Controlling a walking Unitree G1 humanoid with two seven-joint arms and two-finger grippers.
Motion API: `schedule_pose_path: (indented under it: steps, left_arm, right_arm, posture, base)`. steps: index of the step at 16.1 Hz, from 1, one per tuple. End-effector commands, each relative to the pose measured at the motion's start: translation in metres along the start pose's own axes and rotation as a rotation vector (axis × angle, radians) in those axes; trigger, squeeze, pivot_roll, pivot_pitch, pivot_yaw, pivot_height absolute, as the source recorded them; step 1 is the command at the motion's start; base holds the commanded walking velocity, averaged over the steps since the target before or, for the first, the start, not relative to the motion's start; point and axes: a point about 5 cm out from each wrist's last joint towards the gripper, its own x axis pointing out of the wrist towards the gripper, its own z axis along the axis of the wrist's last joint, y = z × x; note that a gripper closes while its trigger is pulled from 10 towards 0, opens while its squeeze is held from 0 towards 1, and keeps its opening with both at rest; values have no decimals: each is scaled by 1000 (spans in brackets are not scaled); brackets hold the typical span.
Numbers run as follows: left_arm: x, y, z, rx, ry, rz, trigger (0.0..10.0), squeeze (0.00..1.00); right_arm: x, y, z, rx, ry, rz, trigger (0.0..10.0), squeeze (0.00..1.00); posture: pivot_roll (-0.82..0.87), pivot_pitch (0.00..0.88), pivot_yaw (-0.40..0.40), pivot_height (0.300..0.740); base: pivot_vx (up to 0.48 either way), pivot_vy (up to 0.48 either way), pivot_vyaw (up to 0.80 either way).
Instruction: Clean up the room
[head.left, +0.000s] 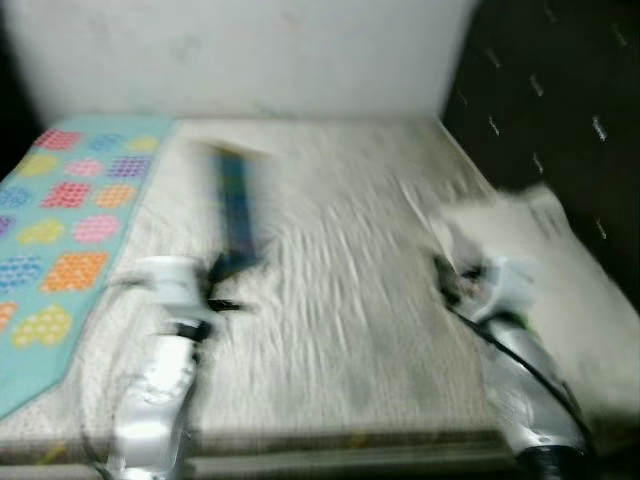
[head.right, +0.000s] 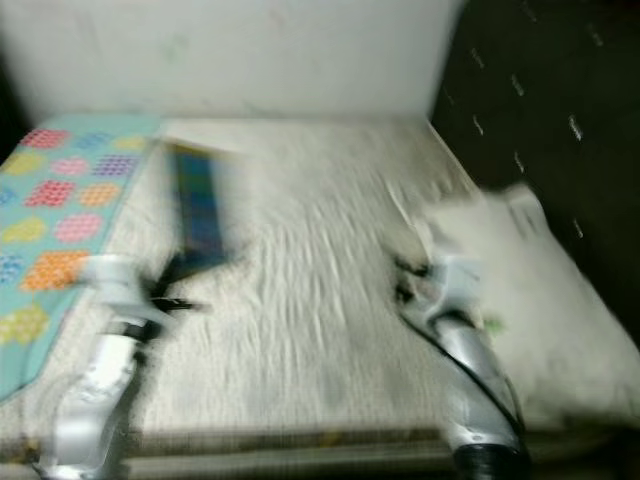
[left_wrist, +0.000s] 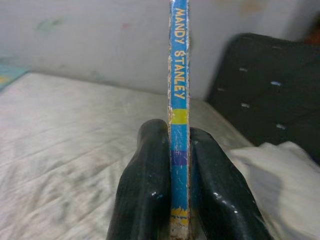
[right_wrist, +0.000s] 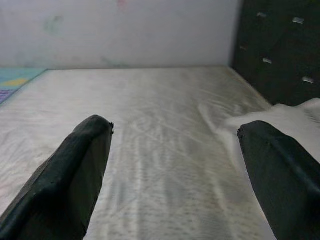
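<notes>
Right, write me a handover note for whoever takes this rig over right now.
Left gripper: shut on the thin blue book, spine reading "Mandy Stanley", held over the white-sheeted bed.
Right gripper: open, holding nothing, held over the bed's right side, near the white pillow.
Around: a turquoise blanket with coloured heart patches lies along the bed's left edge; a dark tufted headboard stands on the right.
Done: book is picked up.
Left: put the book away; where it belongs is not visible. Head views are blurred.

"MANDY STANLEY" on book spine (left_wrist: 179, 100)
</notes>
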Motion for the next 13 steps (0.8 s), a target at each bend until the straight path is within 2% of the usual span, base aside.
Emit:
schedule_pose_path:
  steps: [1,3,7,9,13]
  left_arm:
    - [-2,15,18,42,-68,52,10000,0]
    - [0,20,16,35,-54,103,10000,0]
    - [-1,20,15,39,-49,118,10000,0]
    - [0,20,15,41,-49,119,10000,0]
    - [0,18,15,34,-50,120,10000,0]
  right_arm:
    - [8,20,11,9,-46,66,10000,0]
    - [8,20,12,5,-46,67,10000,0]
    - [8,20,12,-2,-47,77,10000,0]
    - [9,23,13,-9,-53,91,10000,0]
    - [8,23,13,-15,-51,100,10000,0]
  posture:
    - [-3,0,-30,740]
    - [-5,0,-33,740]
    - [-4,0,-38,740]
    - [-5,0,-39,740]
    - [-7,0,-44,740]
  base:
    - [341,0,0]
    - [0,0,0]
    - [0,0,0]
    - [0,0,656]
    - [0,-195,719]
